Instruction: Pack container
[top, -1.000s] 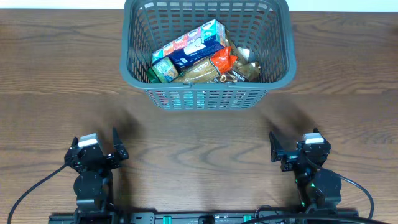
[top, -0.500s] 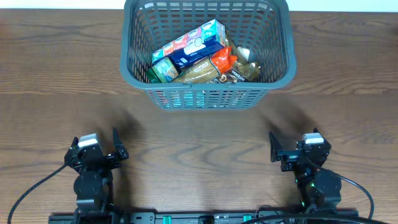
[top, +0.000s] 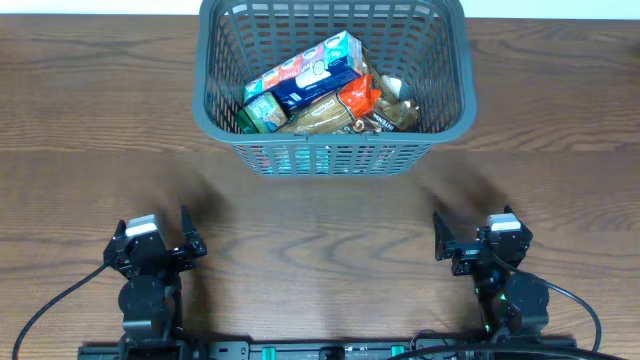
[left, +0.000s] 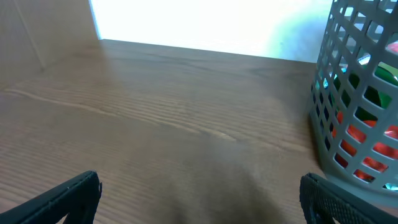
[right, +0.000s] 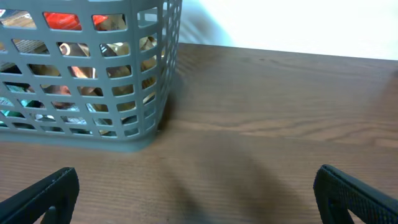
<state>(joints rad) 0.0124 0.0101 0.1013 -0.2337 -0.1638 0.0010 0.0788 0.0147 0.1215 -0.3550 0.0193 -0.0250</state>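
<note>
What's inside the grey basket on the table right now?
The basket holds piled packets: a blue-and-white box on top, an orange packet, a green packet at left, a tan packet beneath. They cover the bottom; anything underneath is hidden.

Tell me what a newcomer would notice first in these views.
The grey-blue container stands at the far middle of the table, crammed with bright grocery packets, a blue-and-white carton lying on top. Next come the left gripper and right gripper, both open and empty, near the front edge and well short of it.
</note>
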